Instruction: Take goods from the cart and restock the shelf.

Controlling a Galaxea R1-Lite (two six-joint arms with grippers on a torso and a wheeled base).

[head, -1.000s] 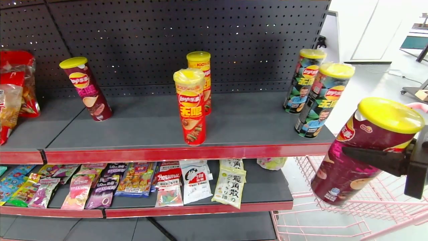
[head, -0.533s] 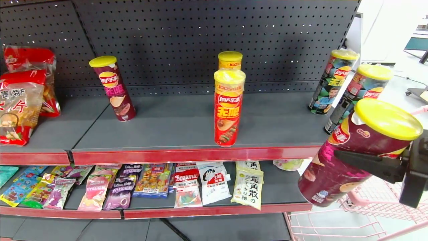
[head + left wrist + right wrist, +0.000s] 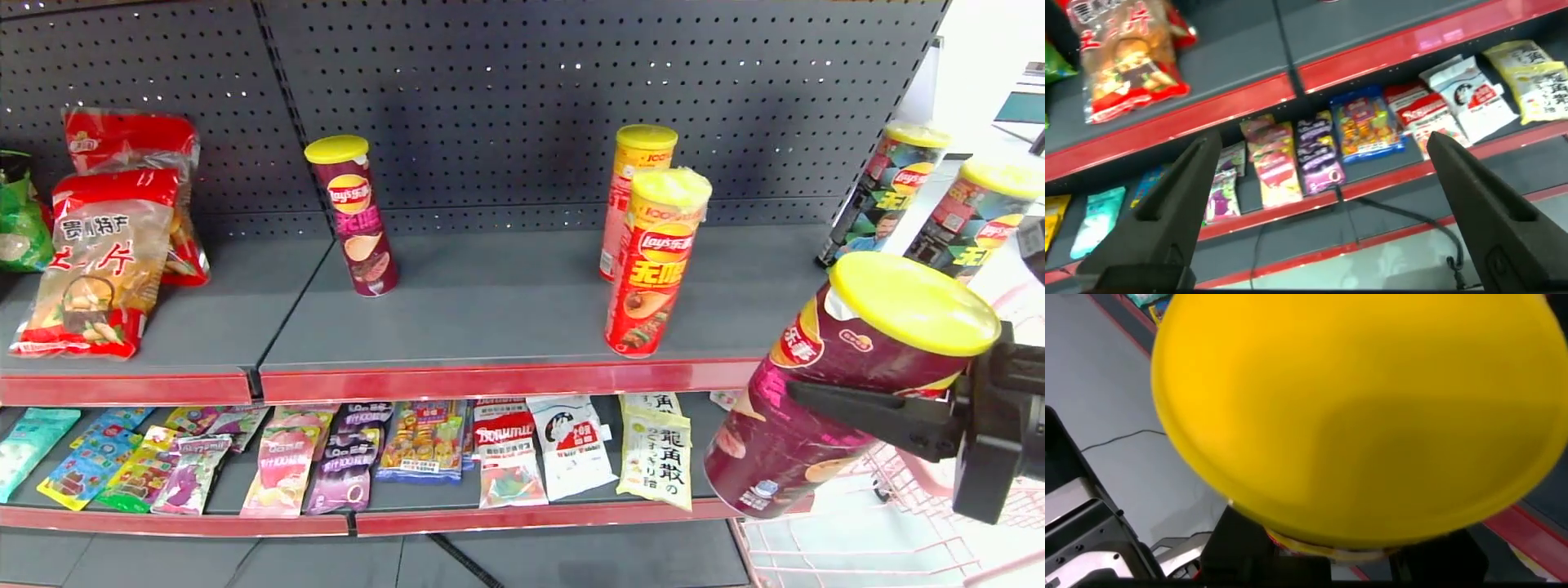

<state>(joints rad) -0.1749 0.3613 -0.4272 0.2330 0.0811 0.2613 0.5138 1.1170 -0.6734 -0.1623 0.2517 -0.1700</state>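
My right gripper (image 3: 833, 384) is clenched round the purple chip can (image 3: 775, 457), which hangs tilted, yellow lid (image 3: 1355, 416) toward my wrist, off the right end of the upper shelf (image 3: 506, 302) and above the pink cart (image 3: 898, 531). My left gripper (image 3: 1323, 204) is spread wide with nothing in it, facing the lower rows of packets. Over the last second my head camera has swung, so the shelf goods slid rightward in view (they themselves have not moved); the can has kept its tilt and my hold on it. I judge I am squaring up to the shelf: the matching purple can (image 3: 353, 214) stands well to the left, with bare board beside it
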